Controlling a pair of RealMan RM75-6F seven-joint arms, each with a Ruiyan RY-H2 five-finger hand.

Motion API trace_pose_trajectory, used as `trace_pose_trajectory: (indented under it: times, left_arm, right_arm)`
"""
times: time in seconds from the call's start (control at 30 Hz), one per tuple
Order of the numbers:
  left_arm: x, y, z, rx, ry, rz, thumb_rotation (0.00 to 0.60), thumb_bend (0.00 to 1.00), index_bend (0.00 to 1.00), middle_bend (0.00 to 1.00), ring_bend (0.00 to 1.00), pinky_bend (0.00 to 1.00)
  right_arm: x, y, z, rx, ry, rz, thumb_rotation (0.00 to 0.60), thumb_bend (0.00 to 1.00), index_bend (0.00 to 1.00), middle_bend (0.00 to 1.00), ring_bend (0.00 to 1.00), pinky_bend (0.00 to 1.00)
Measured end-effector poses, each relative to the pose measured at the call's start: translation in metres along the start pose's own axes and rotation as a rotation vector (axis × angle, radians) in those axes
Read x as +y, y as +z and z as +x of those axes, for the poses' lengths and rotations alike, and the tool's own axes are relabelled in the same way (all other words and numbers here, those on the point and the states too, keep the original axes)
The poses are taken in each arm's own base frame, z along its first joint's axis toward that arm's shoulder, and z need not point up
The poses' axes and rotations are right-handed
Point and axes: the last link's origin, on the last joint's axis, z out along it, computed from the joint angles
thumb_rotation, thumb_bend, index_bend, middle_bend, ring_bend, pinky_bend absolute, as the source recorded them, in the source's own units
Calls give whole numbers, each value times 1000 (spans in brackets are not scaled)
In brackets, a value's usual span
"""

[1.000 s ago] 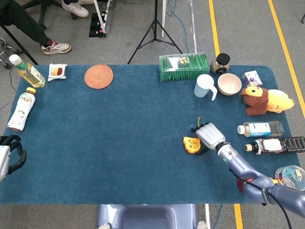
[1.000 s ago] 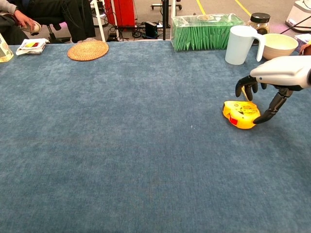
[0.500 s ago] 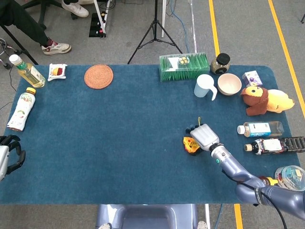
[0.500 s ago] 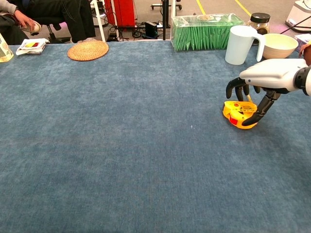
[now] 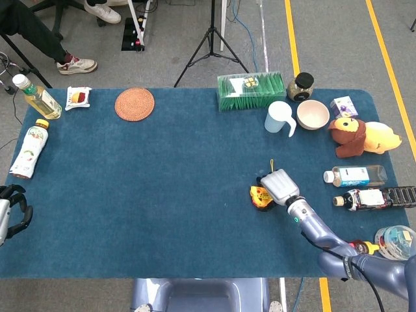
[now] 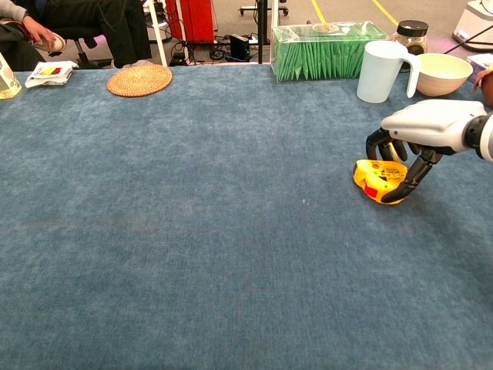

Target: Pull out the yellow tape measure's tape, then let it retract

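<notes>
item: yellow tape measure (image 6: 379,180), right side of tabletop (image 6: 192,231). rigid, smooth, likely slippery case. right hand (image 6: 420,131) curled over it, grasp unconfirmed. grip case sides; you pull tab end.

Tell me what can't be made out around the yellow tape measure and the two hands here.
- Yellow tape measure: the right hand covers its far side in both views, so the tape tab and firmness of grip are hidden.
- Left hand: cut off by the head view's left edge; absent from the chest view.
</notes>
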Motion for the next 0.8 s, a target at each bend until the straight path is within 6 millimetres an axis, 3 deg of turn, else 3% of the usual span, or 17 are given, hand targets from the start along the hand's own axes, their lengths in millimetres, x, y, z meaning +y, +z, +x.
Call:
trace_pose_trajectory:
  times: [0.4,0.57,0.8]
  left_arm:
    - [1,1,0,-2,3,-3,600,238,552,369,308,361]
    - [2,1,-1,-6,3,-5,600,239,552,369,308,361]
    - [4,1,0,-5,4,-13,600,239,553,369,308,362]
  right_arm:
    - [3,0,-5,1,-3,-11,355,110,429,514,512,475]
    - [3,2,-5,17,0,-8,358,105,540,597,603,527]
    - [0,3,-2,49,12,14,357,105,598,651,687,589]
